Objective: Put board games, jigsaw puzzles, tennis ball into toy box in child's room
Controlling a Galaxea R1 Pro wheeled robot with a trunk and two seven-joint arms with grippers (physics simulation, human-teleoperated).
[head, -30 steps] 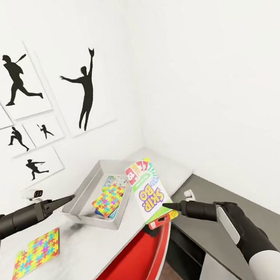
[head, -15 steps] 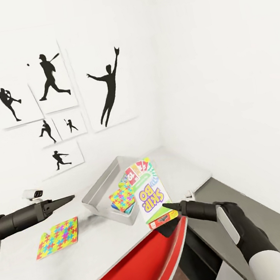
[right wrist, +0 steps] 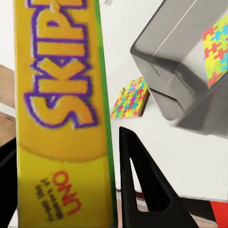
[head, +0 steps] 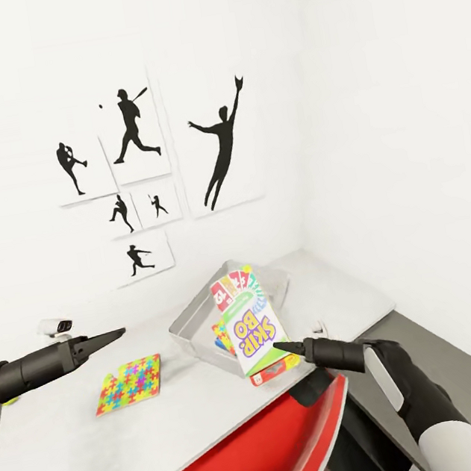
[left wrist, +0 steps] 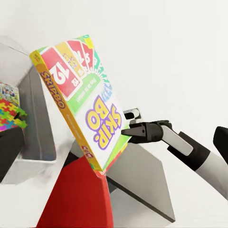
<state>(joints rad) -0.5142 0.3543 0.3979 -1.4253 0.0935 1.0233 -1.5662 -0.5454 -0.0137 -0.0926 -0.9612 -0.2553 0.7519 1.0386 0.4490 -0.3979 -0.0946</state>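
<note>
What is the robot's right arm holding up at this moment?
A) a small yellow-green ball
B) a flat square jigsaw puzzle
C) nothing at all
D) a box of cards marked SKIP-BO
D: the right tool is shut on the SKIP-BO box, which it holds upright in front of the toy box, while a jigsaw puzzle lies flat on the table.

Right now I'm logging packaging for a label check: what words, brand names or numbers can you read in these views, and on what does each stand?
"SKIP-BO": front of the Skip-Bo box, held by the right gripper.
"12": red card printed on that box front.
"SKIPBO": narrow yellow side of the box.
"UNO": small red print on the yellow edge; the words beside it are too blurred.
Silhouette prints: no text.
</note>
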